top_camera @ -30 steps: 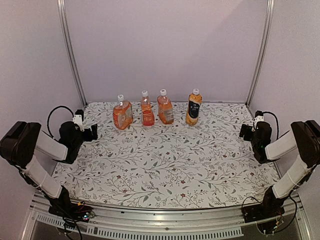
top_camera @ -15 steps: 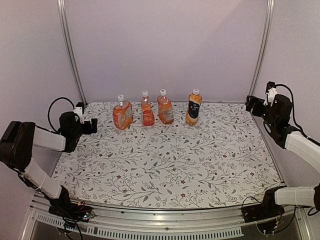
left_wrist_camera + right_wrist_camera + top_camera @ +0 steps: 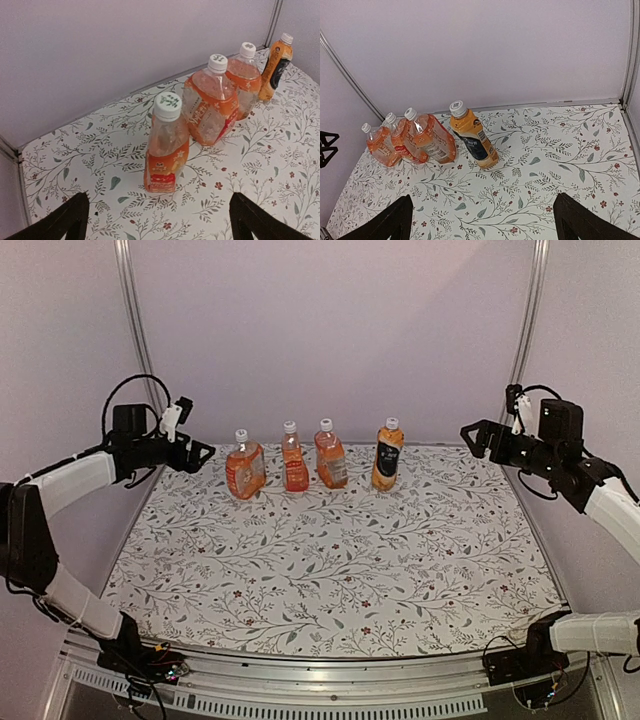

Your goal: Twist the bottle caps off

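Observation:
Several clear bottles of orange drink stand upright in a row at the back of the table, each topped by a white cap. Caps show in the top view at the leftmost [image 3: 241, 435], the second [image 3: 289, 426], the third [image 3: 326, 424] and the dark-labelled rightmost bottle [image 3: 391, 423]. My left gripper [image 3: 200, 455] is open and empty, raised to the left of the row; its view has the nearest cap [image 3: 167, 104] ahead of the gripper [image 3: 159, 200]. My right gripper [image 3: 470, 438] is open and empty, raised to the right; the dark-labelled bottle's cap [image 3: 457, 108] lies ahead of it [image 3: 482, 197].
A floral cloth [image 3: 340, 560] covers the table. Metal frame posts stand at the back left [image 3: 140, 340] and back right [image 3: 522, 340] corners, with plain walls behind and beside. The left gripper's fingertips [image 3: 326, 147] show at the left edge of the right wrist view.
Both arms have lifted from low at the table's sides and swung toward the back, so the open grippers now face the bottle row. The bottles have not moved.

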Controlling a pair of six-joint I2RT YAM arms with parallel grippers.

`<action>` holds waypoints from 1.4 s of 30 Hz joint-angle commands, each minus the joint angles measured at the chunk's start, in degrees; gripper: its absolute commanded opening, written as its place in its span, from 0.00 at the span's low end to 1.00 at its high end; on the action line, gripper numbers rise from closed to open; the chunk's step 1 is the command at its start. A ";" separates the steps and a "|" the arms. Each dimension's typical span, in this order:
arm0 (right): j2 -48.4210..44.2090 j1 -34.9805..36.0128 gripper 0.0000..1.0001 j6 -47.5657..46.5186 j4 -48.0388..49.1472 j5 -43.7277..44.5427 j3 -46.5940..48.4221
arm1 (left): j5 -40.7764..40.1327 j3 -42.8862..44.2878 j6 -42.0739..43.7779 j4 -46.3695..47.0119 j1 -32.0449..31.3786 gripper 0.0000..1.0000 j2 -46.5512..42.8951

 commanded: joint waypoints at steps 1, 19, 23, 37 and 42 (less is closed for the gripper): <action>-0.16 0.77 0.99 2.18 -6.45 0.27 1.00 | -0.70 5.75 1.91 -12.64 -6.50 0.99 4.37; -3.32 2.53 0.99 3.92 -11.00 2.49 -1.27 | -4.19 21.58 10.44 -10.19 -9.48 0.93 28.23; -4.08 2.62 0.99 4.59 -10.67 2.33 -1.25 | -4.60 21.39 9.80 -7.53 -9.46 0.76 29.22; -4.57 3.09 0.99 4.98 -11.84 3.04 -1.23 | -3.86 22.32 10.74 -7.20 -9.29 0.27 31.06; -4.31 3.39 0.99 5.06 -12.22 2.47 -0.01 | -3.39 23.05 9.32 -9.63 -7.63 0.27 28.24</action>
